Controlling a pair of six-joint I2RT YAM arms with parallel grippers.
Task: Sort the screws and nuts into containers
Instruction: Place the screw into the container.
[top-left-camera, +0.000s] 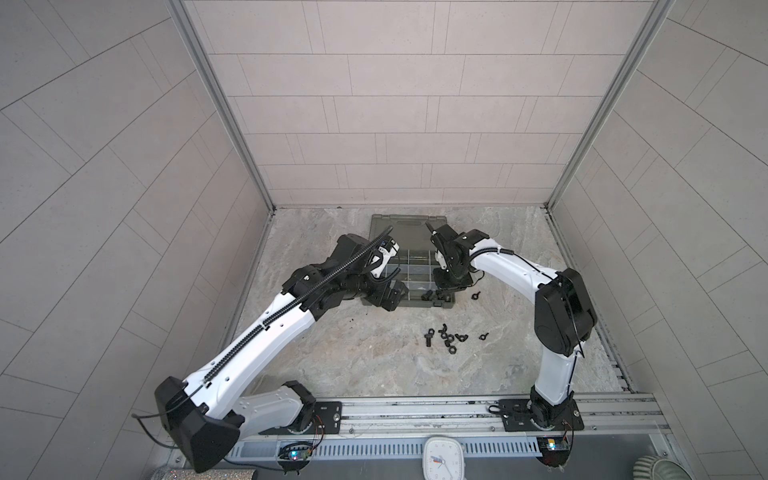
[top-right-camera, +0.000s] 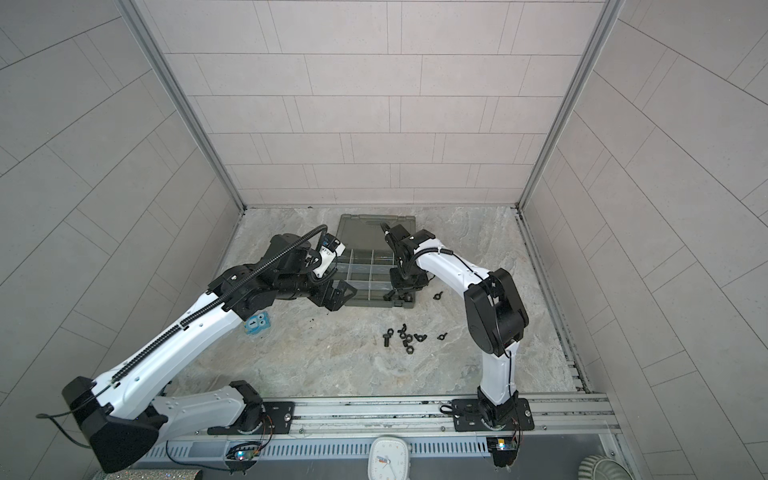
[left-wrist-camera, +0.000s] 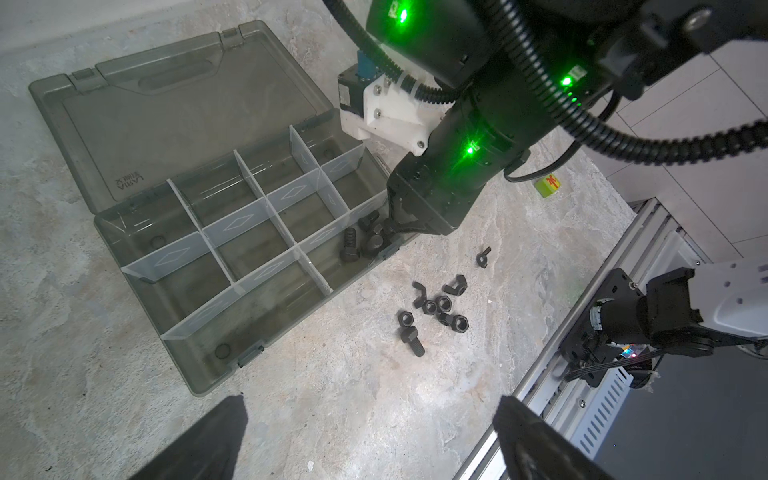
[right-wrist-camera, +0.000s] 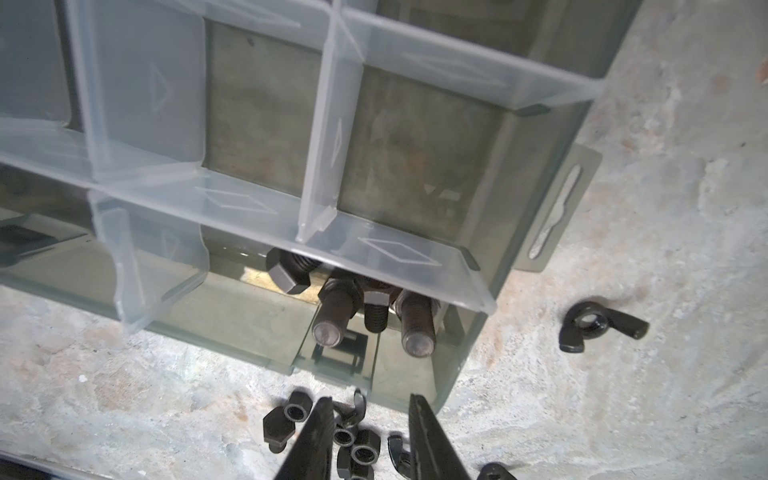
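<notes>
The olive-grey organiser case (top-left-camera: 411, 303) lies open, its containers (left-wrist-camera: 257, 232) split by pale dividers (right-wrist-camera: 328, 124). Several screws (left-wrist-camera: 349, 245) (right-wrist-camera: 336, 307) lie in its near right corner compartment. My right gripper (top-left-camera: 440, 291) (right-wrist-camera: 370, 397) hovers over that corner with its jaws parted and nothing between them. Loose nuts (top-left-camera: 446, 336) (top-right-camera: 405, 336) (left-wrist-camera: 440, 309) and one screw (left-wrist-camera: 411, 338) are heaped on the table in front of the case. A lone wing nut (top-left-camera: 473, 296) (right-wrist-camera: 598, 326) lies right of the case. My left gripper (top-left-camera: 388, 295) (left-wrist-camera: 370, 436) stands wide open and empty at the case's near left corner.
A small blue toy (top-right-camera: 257, 324) lies by the left arm's forearm. A green cube (left-wrist-camera: 547, 185) sits on the table beyond the right arm. The metal base rail (top-left-camera: 415, 411) runs along the front edge, and tiled walls close in three sides.
</notes>
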